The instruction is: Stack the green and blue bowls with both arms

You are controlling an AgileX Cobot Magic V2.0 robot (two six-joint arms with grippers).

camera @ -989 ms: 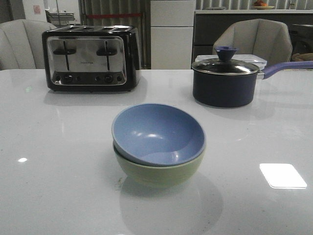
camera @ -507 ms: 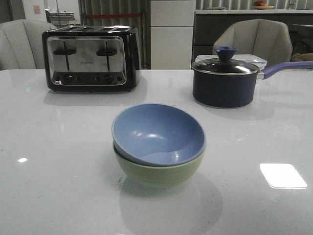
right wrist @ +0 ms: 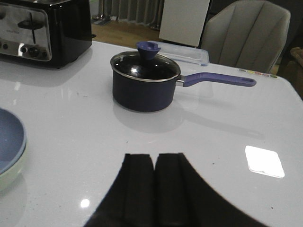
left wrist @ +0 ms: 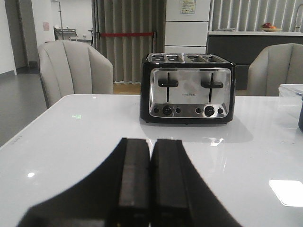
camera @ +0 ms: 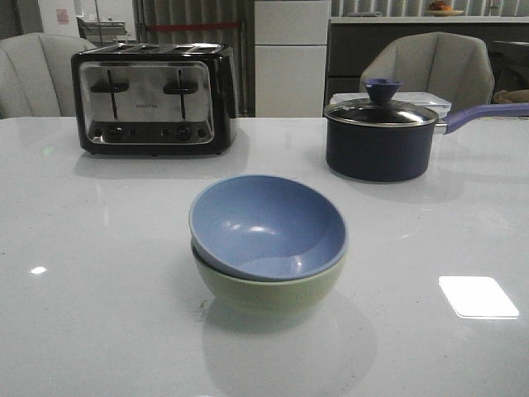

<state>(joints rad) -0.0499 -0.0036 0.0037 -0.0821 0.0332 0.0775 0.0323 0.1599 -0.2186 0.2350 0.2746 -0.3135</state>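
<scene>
A: Two bowls, mid-surface (camera: 83, 331): blue bowl (camera: 266, 225) nested in green bowl (camera: 269, 289). One saucepan (camera: 380, 141), one toaster (camera: 153, 99) behind.

B: Only wrist views show hands: left hand (left wrist: 149, 182), right hand (right wrist: 155, 189), both pressed together, empty.

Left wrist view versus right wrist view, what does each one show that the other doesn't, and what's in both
Only the left wrist view shows the left gripper, its fingers closed together and holding nothing, with the toaster's whole front straight ahead.

Only the right wrist view shows the right gripper, also closed and empty, the saucepan with its lid on, and an edge of the blue bowl nested in the green bowl.

Both show the toaster, cropped at the frame corner in the right wrist view, and the white table.
</scene>
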